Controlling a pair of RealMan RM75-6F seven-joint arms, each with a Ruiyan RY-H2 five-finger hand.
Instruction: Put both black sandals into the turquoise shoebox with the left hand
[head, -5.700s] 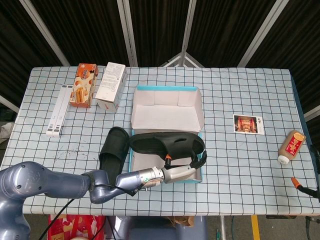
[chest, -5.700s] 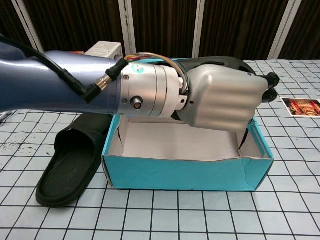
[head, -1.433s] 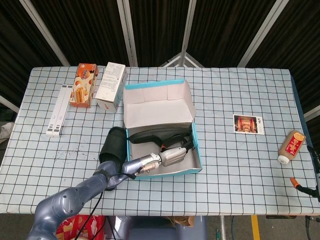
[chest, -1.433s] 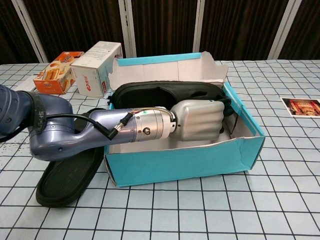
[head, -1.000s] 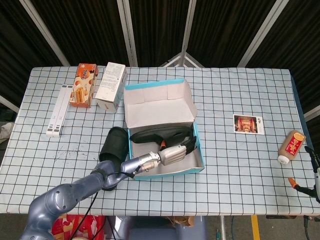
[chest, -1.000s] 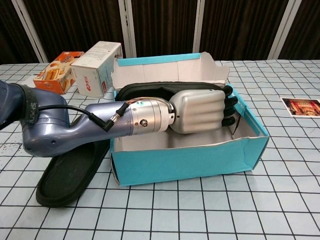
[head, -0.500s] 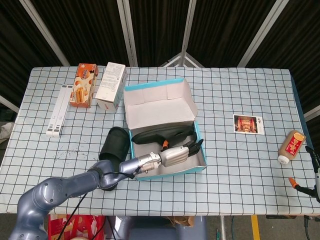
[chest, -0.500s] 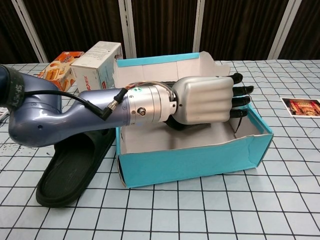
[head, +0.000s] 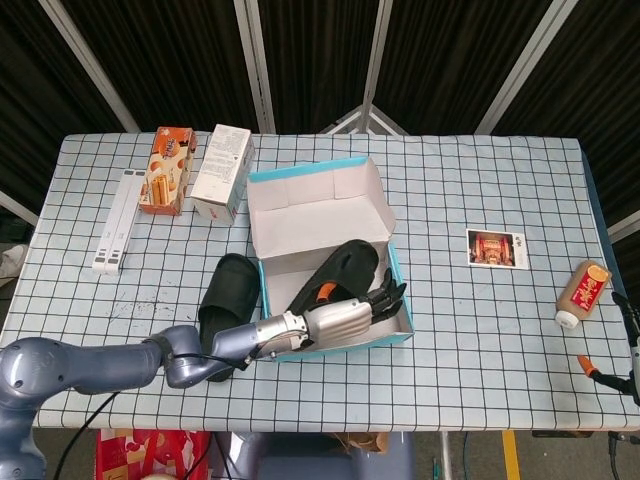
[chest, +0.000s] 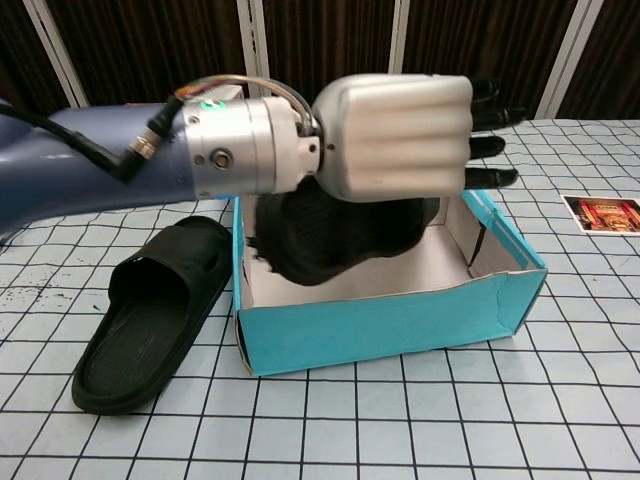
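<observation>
Here, one matte black rubber slide sandal (chest: 340, 235) tilts inside the open turquoise cardboard shoebox (chest: 400, 320), directly under the robot's silver left hand (chest: 400, 135), whose dark fingers (chest: 490, 120) stretch out straight and apart. The second black sandal (chest: 150, 310) lies flat on the checked tablecloth (chest: 560, 400), left of the shoebox. The hand hides the boxed sandal's upper part. The right hand is partly in sight.

Checked tablecloth (head: 480, 180), dark slatted wall panels (head: 180, 60) behind
</observation>
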